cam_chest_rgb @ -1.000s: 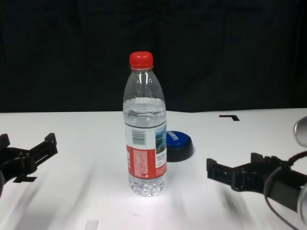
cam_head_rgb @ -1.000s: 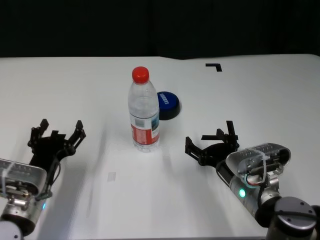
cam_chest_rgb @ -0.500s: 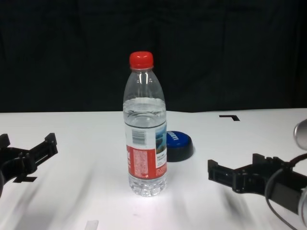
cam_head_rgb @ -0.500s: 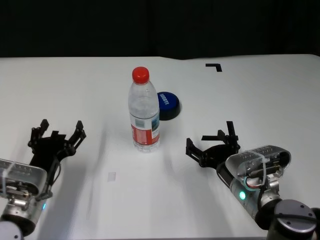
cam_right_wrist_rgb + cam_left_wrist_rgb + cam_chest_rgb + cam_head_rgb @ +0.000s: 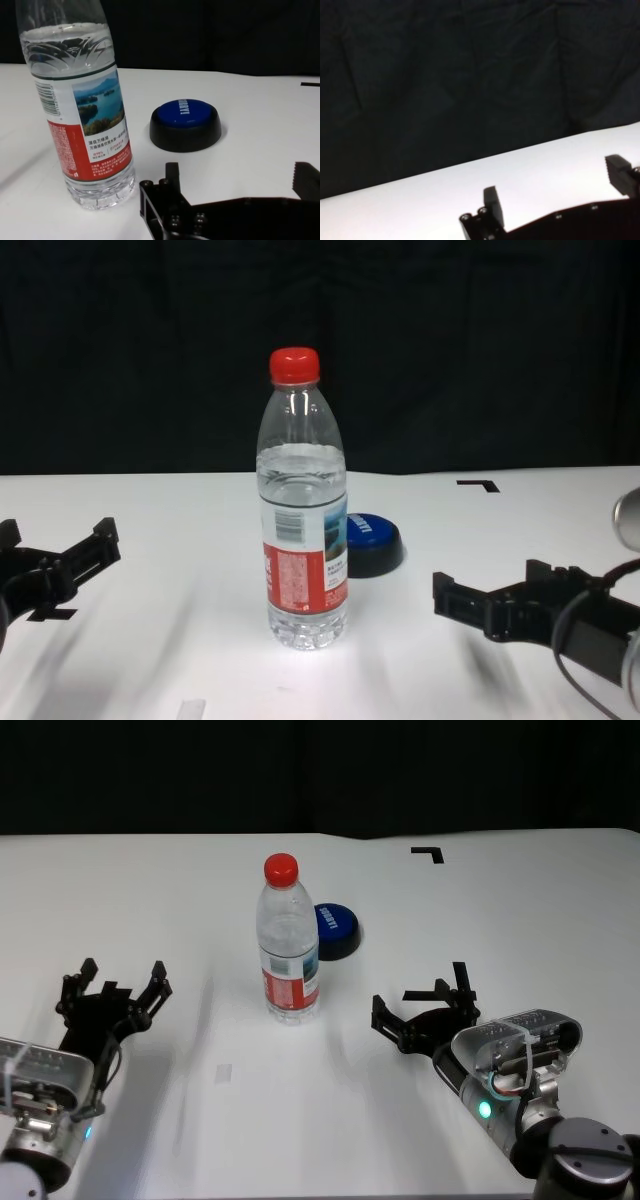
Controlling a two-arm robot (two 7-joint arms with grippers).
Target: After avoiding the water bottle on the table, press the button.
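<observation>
- My right gripper (image 5: 425, 1012) hovers low over the table (image 5: 520, 920), jaws spread, holding nothing; my left gripper (image 5: 112, 992) sits parked at eight o'clock, also spread.
- The water bottle (image 5: 288, 942) stands upright; the button (image 5: 335, 929) sits just behind it, at one o'clock.
- The approach seems barely begun: next I should swing right of the bottle, then press down.

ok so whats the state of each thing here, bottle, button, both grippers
water bottle: upright on the table, red cap on, mostly full.
button: unpressed, just behind and to the right of the bottle, nothing touching it.
right gripper: open, empty, low over the table, short of the button.
left gripper: open, empty, at the near left.
</observation>
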